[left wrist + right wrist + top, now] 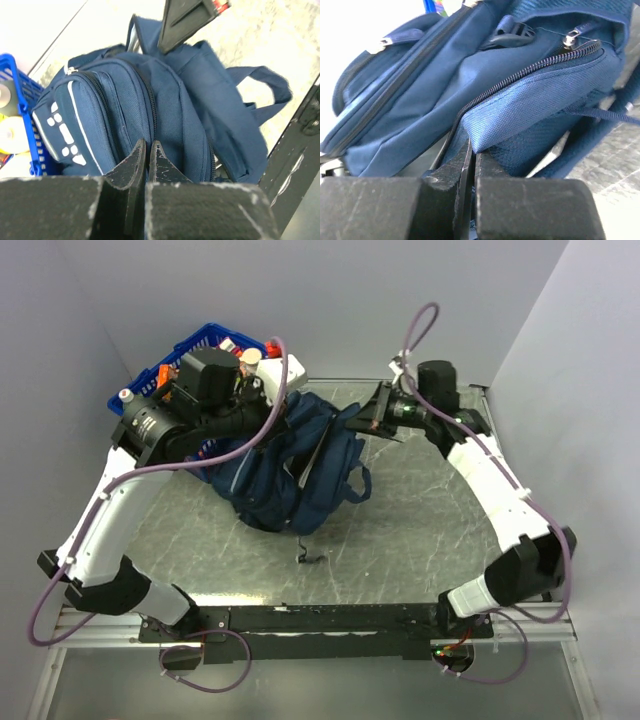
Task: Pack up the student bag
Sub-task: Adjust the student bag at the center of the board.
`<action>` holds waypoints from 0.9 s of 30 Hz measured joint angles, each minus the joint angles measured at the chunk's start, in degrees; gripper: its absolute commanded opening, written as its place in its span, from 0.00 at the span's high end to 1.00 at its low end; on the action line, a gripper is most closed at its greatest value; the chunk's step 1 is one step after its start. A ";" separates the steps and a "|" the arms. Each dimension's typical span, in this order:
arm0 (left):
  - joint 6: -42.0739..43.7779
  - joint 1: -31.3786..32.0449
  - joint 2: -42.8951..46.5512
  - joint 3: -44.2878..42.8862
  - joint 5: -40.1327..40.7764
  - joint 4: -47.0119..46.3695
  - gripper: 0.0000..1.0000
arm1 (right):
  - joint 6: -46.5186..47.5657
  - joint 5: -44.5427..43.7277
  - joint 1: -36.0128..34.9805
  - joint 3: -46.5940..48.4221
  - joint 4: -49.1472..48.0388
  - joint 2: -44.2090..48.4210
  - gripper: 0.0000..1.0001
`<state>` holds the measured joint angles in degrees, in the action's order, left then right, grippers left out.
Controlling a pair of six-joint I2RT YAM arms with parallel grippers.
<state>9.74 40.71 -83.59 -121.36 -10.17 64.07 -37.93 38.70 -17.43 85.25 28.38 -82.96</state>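
Observation:
The student bag (pixel 290 470), a navy backpack, lies on the table at the back centre. In the left wrist view its front panel with white patches (pixel 75 125) faces left. My left gripper (pixel 148 146) is shut at a zip line on the bag's top, and a thin bit of the bag seems pinched between the tips. From above, the left gripper (pixel 278 380) sits over the bag's back edge, near its middle. My right gripper (pixel 472 150) is shut on a fold of blue fabric beside an open zip (pixel 530 70). It reaches in from the bag's right side as the right gripper (pixel 365 420).
A blue plastic basket (pixel 212 340) with bottles and small items stands behind the bag at the back left, also seen as the basket (pixel 15 85). A small dark cord (pixel 305 558) lies on the table in front of the bag. Walls close in on both sides.

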 measured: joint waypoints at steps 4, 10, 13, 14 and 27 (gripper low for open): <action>0.07 2.21 0.20 2.95 2.03 -0.15 0.99 | 1.75 -0.22 -0.94 -4.50 -0.39 -1.92 1.00; -1.64 7.10 -2.67 12.92 -1.40 -7.06 0.99 | 7.45 -10.62 -0.55 -19.23 1.46 1.46 0.92; -2.21 8.83 -7.28 14.88 -3.89 -11.02 0.99 | 9.29 -18.84 0.57 -28.44 1.70 4.35 0.70; -2.51 9.20 -9.27 14.78 -4.66 -12.31 0.99 | 9.44 -21.86 0.74 -30.62 2.19 5.31 0.67; -11.23 6.05 -25.51 11.52 -10.86 -27.65 0.99 | 6.03 -45.51 -5.77 -43.87 -3.43 46.29 0.29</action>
<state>-1.50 46.76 -109.10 -109.84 -21.04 36.42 -31.90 -6.81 -23.20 41.39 24.95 -36.67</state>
